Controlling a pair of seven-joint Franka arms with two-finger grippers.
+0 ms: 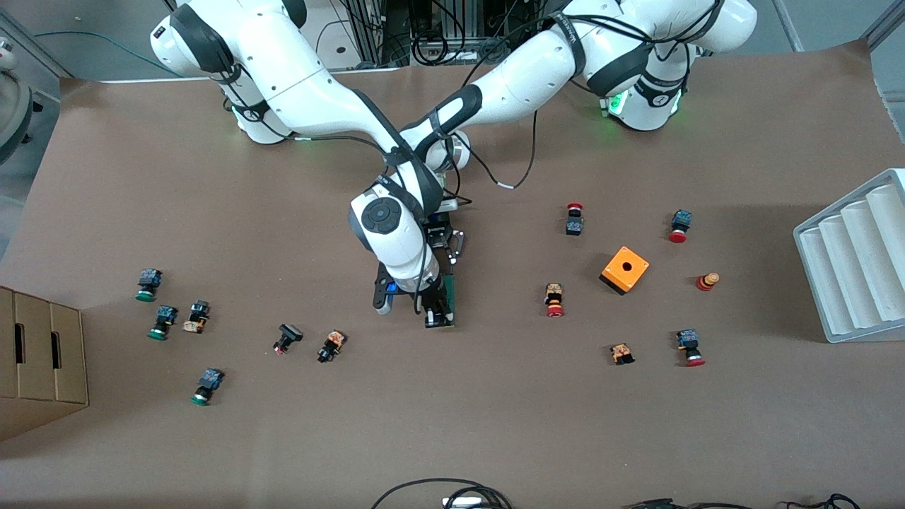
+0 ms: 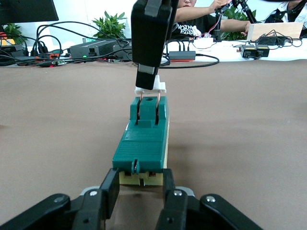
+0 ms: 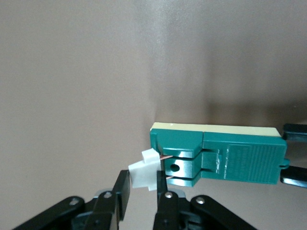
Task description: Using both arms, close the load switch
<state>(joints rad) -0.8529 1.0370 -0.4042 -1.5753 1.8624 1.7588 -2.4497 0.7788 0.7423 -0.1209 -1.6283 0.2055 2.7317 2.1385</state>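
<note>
Your load switch (image 2: 144, 143) is held tilted above the counter (image 1: 495, 424), a long green block on a pale base. The right tool (image 3: 140, 191) is clenched on its white lever (image 3: 144, 168); the left tool (image 2: 140, 191) brackets the other end, grip uncertain.

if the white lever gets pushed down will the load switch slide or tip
Possibly some tipping: the load switch is held up off the table. It looks like rigid plastic, so it likely won't flex. It may slide, though the left gripper brackets one end while the right gripper pinches the white lever.
</note>
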